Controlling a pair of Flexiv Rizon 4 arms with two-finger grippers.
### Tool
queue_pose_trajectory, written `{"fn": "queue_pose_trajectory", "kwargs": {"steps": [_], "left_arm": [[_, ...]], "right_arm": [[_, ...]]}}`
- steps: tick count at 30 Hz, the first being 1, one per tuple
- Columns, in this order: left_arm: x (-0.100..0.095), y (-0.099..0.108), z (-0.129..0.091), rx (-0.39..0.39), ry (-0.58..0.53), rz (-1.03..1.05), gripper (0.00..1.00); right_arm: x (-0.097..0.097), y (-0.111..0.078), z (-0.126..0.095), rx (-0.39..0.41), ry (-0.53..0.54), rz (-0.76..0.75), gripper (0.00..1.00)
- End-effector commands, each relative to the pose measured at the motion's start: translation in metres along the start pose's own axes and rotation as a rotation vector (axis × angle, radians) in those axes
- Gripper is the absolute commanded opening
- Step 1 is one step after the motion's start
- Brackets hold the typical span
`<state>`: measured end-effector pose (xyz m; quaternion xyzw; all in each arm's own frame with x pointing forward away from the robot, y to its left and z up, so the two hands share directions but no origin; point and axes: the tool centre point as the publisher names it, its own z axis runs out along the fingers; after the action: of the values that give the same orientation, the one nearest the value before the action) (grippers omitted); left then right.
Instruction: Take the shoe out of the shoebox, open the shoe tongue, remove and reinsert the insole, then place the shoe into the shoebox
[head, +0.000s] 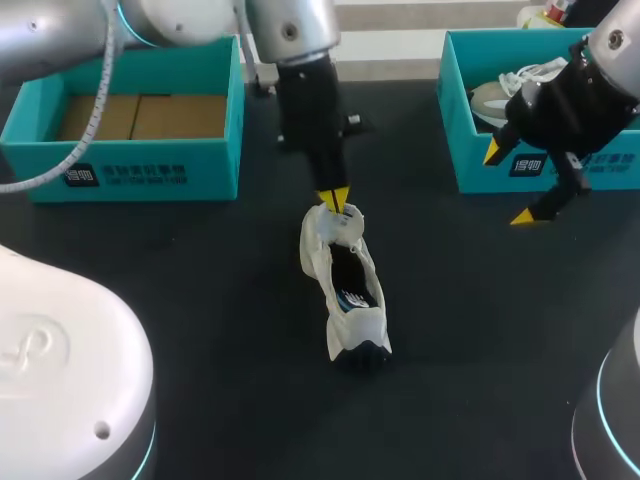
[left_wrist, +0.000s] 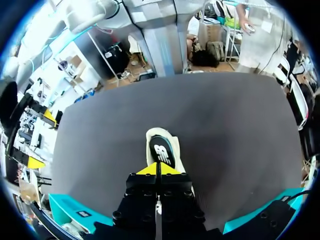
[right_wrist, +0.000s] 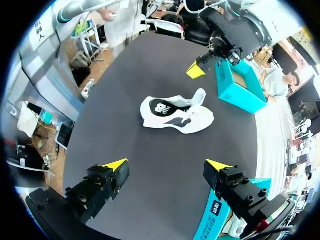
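A white shoe (head: 345, 280) with a dark insole lies on the black table's middle, also visible in the right wrist view (right_wrist: 175, 112). My left gripper (head: 335, 200) points at a slant down at the shoe's far end, yellow tips shut together right at the raised tongue (head: 335, 222). Whether any fabric is pinched does not show. In the left wrist view the gripper (left_wrist: 158, 169) is shut with the shoe (left_wrist: 161, 147) just ahead of it. My right gripper (head: 508, 184) hangs open and empty in front of the right shoebox (head: 480, 165); it appears wide open in its own view (right_wrist: 166, 166).
A teal shoebox (head: 120, 165) with cardboard inside stands at the back left. The right teal box holds another shoe (head: 500, 95). Bare black tabletop (head: 200, 300) surrounds the shoe on all sides.
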<state>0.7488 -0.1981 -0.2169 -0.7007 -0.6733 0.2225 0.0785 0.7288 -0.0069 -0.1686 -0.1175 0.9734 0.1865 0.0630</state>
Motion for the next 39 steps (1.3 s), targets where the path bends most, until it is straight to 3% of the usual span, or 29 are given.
{"fn": "queue_pose_trajectory", "kwargs": {"steps": [1,19,28,39], "left_arm": [[-0.003,-0.005,0.014,-0.023,0.003,-0.035,0.00],[-0.003,-0.007,0.018,-0.030,-0.004,-0.047,0.00],[-0.011,0.000,0.055,-0.100,0.072,0.050,0.00],[-0.004,0.021,0.096,-0.152,0.137,0.102,0.00]], "right_arm": [[-0.001,0.000,0.001,0.001,0.001,-0.001,1.00],[-0.001,0.000,0.001,0.001,0.001,-0.001,1.00],[-0.001,0.000,0.001,0.001,0.001,-0.001,1.00],[-0.001,0.000,0.001,0.001,0.001,-0.001,1.00]]}}
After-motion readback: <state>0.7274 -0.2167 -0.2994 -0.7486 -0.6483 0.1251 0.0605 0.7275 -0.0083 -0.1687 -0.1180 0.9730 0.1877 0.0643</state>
